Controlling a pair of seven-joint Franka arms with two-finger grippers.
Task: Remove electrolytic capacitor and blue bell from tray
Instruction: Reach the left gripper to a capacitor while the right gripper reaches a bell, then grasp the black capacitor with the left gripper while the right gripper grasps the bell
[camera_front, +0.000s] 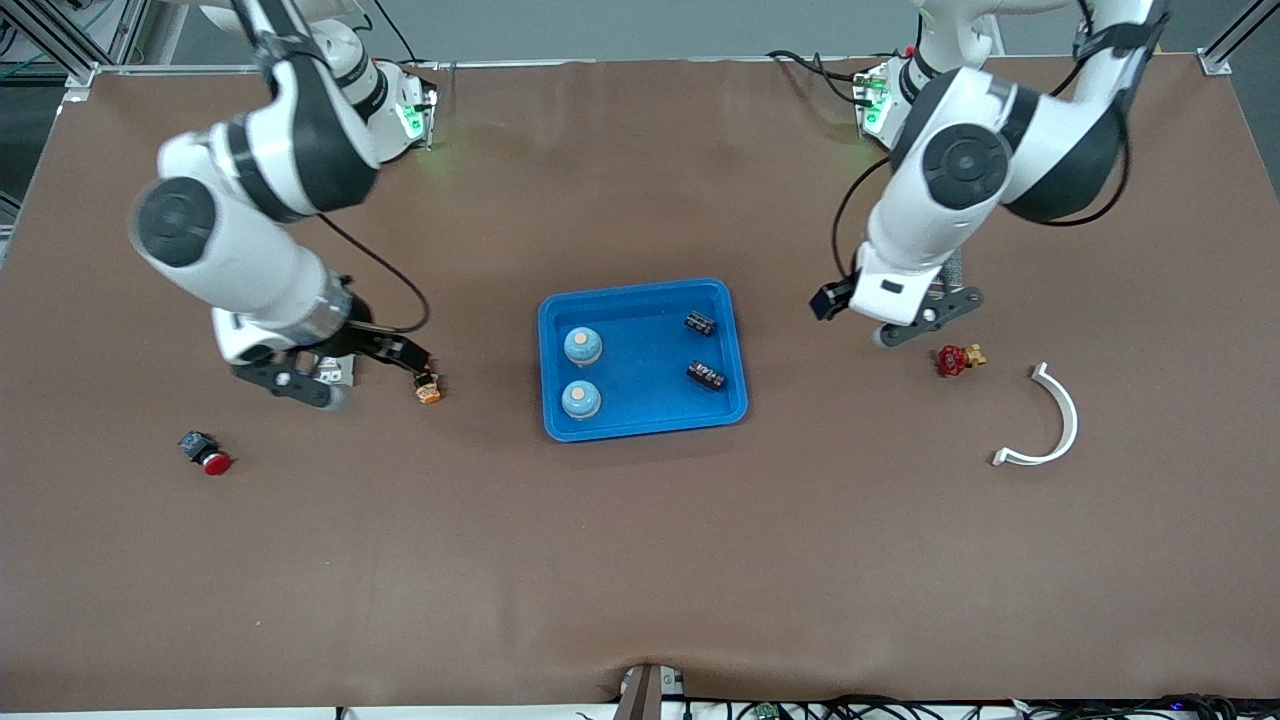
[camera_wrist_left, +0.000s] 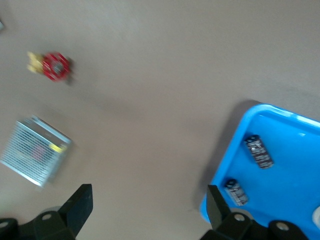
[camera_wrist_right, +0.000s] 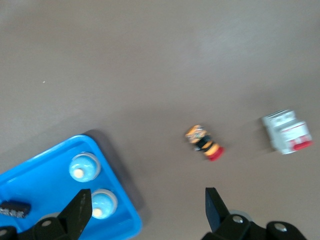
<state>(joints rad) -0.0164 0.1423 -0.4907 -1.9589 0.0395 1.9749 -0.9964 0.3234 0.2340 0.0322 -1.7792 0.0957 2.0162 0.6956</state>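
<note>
front view: a brown table (camera_front: 640, 560) fills the frame, with metal frame posts at its upper corners and cables along its lower edge. the right arm (camera_front: 250, 200) reaches down from its base and its gripper (camera_wrist_right: 145, 210) hangs over bare table between the tray and a small orange part (camera_front: 428, 391), fingers (camera_wrist_right: 80, 210) apart and holding nothing. the left arm (camera_front: 950, 190) bends down too, its gripper (camera_wrist_left: 147, 210) over the table just beside the tray's edge, fingers (camera_wrist_left: 77, 205) wide apart and empty. a blue tray (camera_front: 640, 425) sits mid-table. in it stand two pale blue bells (camera_front: 582, 346), one nearer the camera than the other, on the side toward the right arm; two black capacitors (camera_front: 700, 323) lie on the side toward the left arm. toward the left arm's end lie a red valve (camera_front: 955, 359) and a white curved clip (camera_front: 1050, 420); toward the right arm's end, a red button (camera_front: 205, 453).
</note>
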